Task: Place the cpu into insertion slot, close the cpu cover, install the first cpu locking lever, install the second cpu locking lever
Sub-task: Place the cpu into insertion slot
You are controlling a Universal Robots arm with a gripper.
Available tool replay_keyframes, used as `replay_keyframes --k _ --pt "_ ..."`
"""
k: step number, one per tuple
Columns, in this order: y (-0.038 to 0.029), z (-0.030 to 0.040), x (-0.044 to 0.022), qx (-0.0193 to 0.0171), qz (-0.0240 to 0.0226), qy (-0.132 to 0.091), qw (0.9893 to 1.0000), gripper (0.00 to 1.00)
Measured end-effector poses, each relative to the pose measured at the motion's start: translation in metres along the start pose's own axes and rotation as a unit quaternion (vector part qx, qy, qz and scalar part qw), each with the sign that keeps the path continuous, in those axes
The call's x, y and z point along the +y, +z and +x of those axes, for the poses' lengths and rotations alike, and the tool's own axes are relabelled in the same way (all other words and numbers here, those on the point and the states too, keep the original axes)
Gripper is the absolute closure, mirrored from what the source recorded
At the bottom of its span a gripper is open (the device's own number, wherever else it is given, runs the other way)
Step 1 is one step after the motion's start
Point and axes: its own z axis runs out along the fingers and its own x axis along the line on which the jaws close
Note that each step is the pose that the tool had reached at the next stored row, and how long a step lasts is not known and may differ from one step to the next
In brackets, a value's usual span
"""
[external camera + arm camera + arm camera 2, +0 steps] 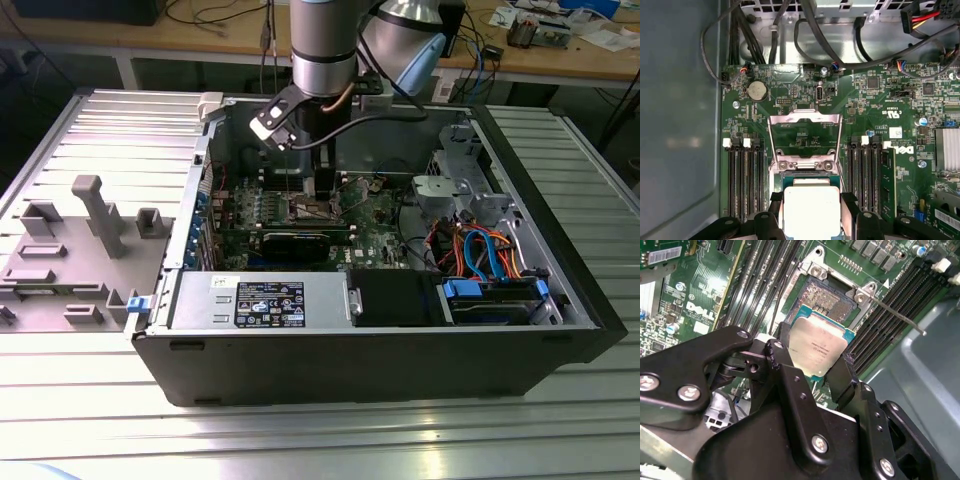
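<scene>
1. The open computer case lies on a ribbed metal table.
2. The green motherboard sits inside it.
3. The gripper is clamped on the cpu by 2 opposite edges.
4. The cpu cover stands flipped open.
5. The insertion slot shows bare pins.
6. The cpu hangs over the slot's edge, partly covering it.

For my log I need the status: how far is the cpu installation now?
Nothing is finished. In hand: the gripper holds the cpu over the insertion slot, whose pins lie bare. Left: seating it; the cpu cover stands open, and a locking lever sticks out free.
</scene>
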Motion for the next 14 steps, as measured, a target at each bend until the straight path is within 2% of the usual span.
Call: replay_keyframes --k 14 --pt "0.0019 0.0 -0.0004 0.0 -0.0009 -0.002 1.0 0.46"
